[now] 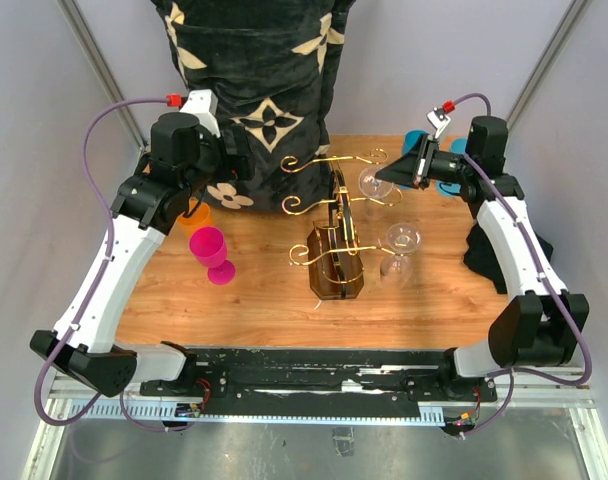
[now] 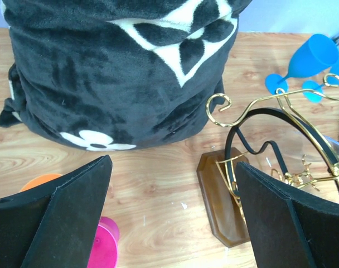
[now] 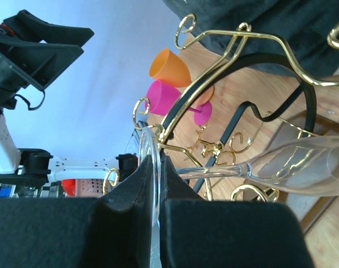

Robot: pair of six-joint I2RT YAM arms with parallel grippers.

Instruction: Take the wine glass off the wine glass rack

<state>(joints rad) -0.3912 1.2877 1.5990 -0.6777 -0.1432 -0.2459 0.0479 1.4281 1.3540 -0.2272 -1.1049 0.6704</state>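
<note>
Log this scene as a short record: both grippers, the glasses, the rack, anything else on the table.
rack: gold wire wine glass rack, dark brown wooden base, mid-table
left gripper: open, holding nothing
right gripper: shut on the foot of a clear wine glass
held glass: bowl toward the table, foot at a wire arm
second clear wine glass: right of the rack
also there: pink goblet, orange cup, black flowered blanket

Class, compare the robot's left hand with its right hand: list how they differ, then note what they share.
The left hand is wide open; the right hand is shut. The left hand holds nothing; the right hand pinches the foot of the wine glass. The left hand sits on the left side of the rack, the right hand on the rack's right side. Both hands are black.
</note>
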